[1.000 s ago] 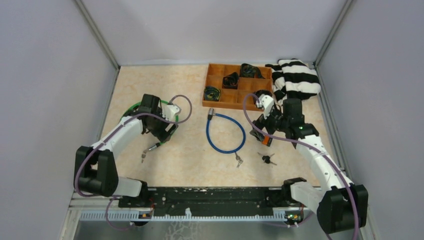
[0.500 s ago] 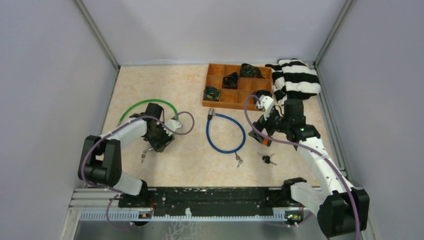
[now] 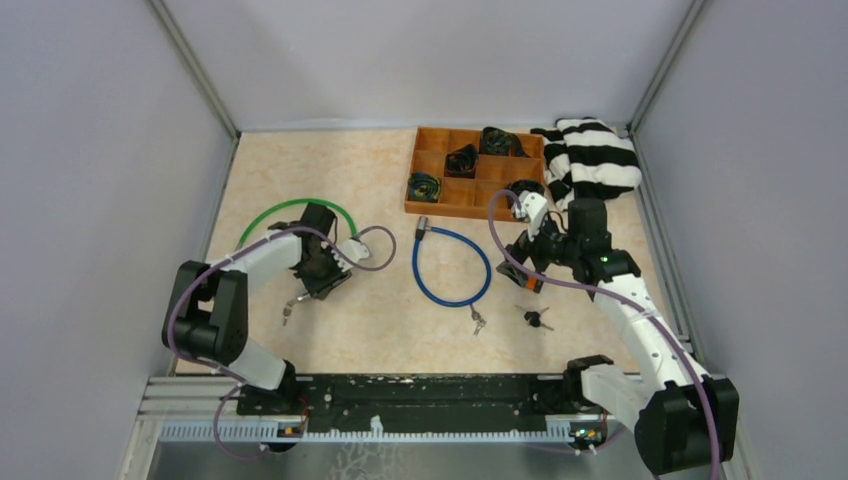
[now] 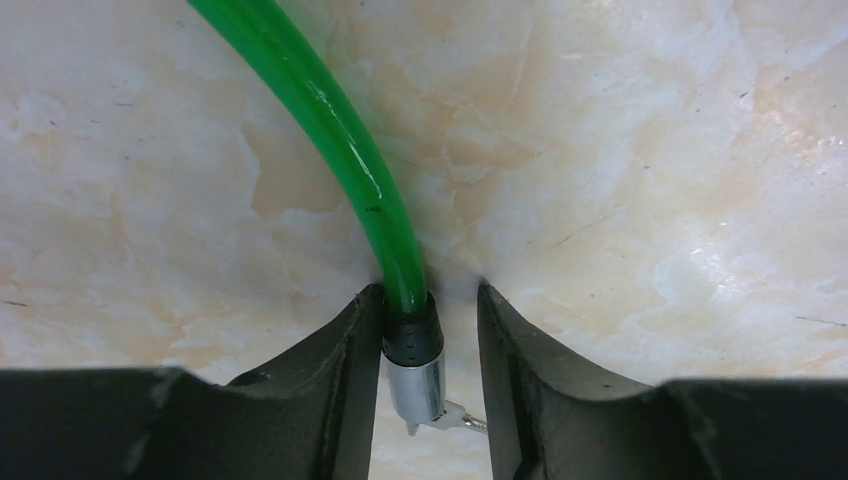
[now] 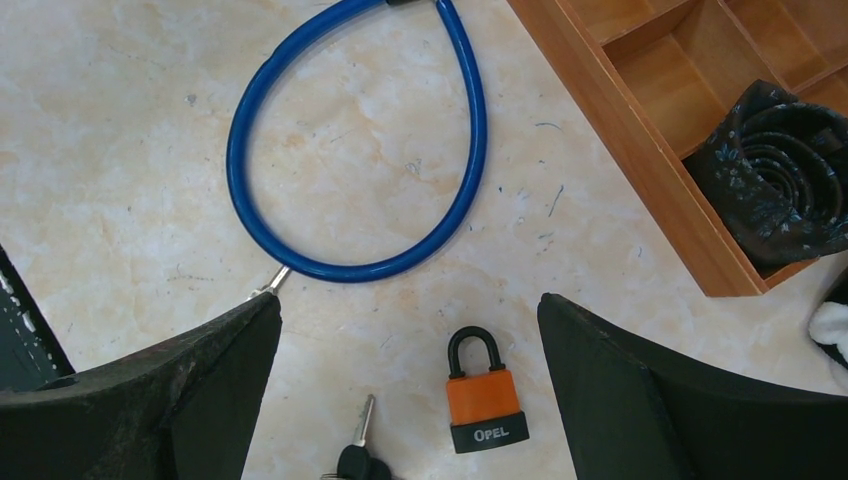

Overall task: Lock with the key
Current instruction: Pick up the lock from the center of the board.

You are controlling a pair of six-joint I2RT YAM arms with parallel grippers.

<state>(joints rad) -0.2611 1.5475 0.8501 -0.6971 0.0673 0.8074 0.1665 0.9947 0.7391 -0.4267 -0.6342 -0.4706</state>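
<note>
Left end effector (image 4: 424, 310) sits low on the table (image 4: 650, 150) with its jaws spread to either side of the green cable lock (image 4: 340, 130). It brackets the black collar (image 4: 411, 335) where the cable meets a silver metal tip (image 4: 417, 385). The inner face of one finger looks to be touching the collar and the other stands just clear, so nothing is clamped yet.

The right end effector (image 5: 408, 300) hangs released above an orange padlock (image 5: 486, 400) with its shackle toward the top of the wrist view. A black-headed key bunch (image 5: 360, 455) lies just beside the padlock, and a blue cable lock (image 5: 450, 200) is looped on the table nearby, next to a wooden tray (image 5: 620, 120).

The green cable is probably light but springy. Its glossy sheath looks slick, so a pinch on the plastic could slide or let the loop twist and swing. The rigid collar and metal tip look like the better hold, since they should not squash and they fix the direction of the end. The padlock is likely dense and hard, best held across the flat sides of its orange body so the underside stays free. The keys are thin and lie flat, so the thicker black head is the part to pinch.
</note>
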